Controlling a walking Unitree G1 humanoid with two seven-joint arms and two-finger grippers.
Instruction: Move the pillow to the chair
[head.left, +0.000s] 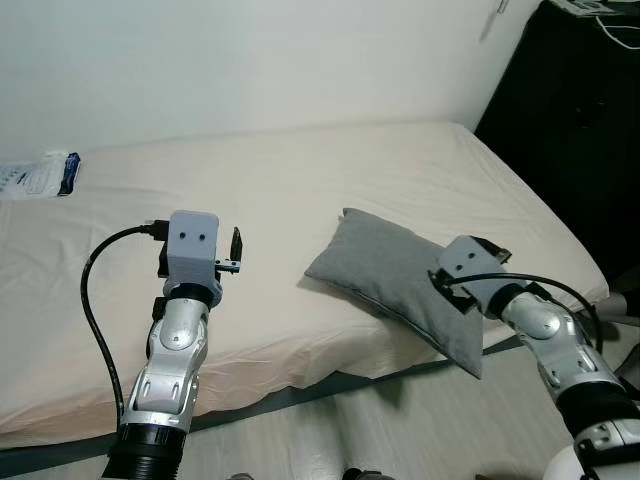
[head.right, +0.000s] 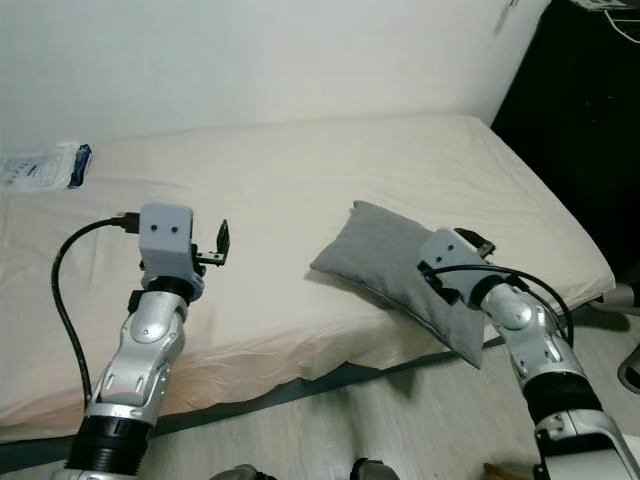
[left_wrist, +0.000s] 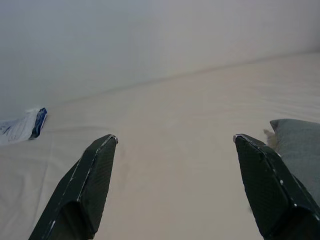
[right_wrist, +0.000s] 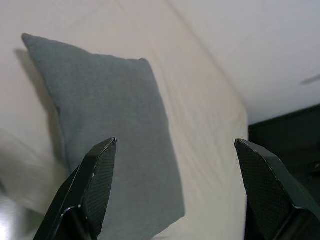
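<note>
A grey pillow (head.left: 390, 275) lies on the bed (head.left: 300, 180) near its front right edge, with one corner hanging over the edge. My right gripper (right_wrist: 175, 141) is open at the pillow's near right end, pointing along it, with nothing between its fingers. In the head views its wrist housing (head.left: 466, 262) sits over the pillow's right part and the dark fingers show beside it. My left gripper (left_wrist: 174, 137) is open and empty above the bed sheet, left of the pillow; one finger (head.left: 237, 243) shows beside its housing.
A white and blue packet (head.left: 40, 175) lies at the bed's far left. A black cabinet (head.left: 580, 120) stands right of the bed. Pale wooden floor (head.left: 400, 430) runs along the bed's front edge. A grey metal part (head.right: 620, 295) pokes in at the right edge.
</note>
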